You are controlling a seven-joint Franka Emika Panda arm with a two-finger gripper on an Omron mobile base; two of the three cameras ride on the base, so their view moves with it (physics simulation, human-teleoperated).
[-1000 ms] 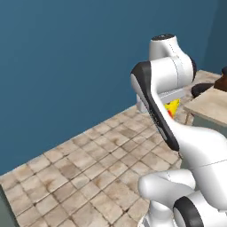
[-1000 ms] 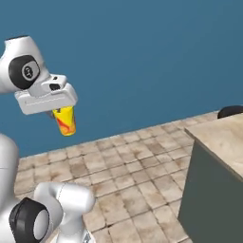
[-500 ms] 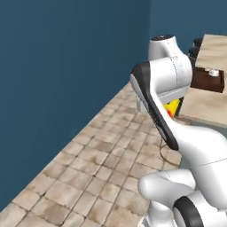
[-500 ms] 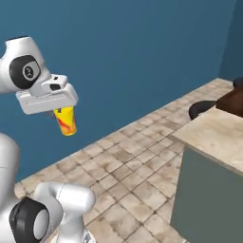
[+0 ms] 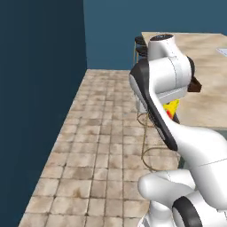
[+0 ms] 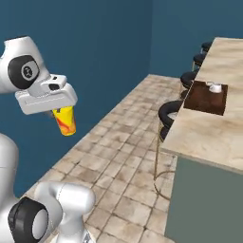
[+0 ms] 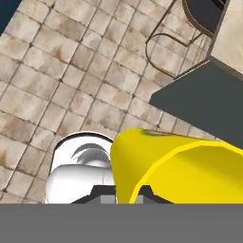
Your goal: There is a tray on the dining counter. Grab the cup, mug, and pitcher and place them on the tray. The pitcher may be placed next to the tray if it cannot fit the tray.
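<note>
In the left base view the whole scene has swung since a second ago: the blue wall has slid left and the desk now fills the right side, so the base is turning toward it, not the things moving. The cup peeks out yellow beside the arm.

In the right base view the tray has come into sight on the desk, with the mug already at its far end. The end effector stays clamped on the cup, well apart from the tray, over the floor.

In the hand view the cup sits between the fingers, a stool ahead. Carrying seems about halfway.
</note>
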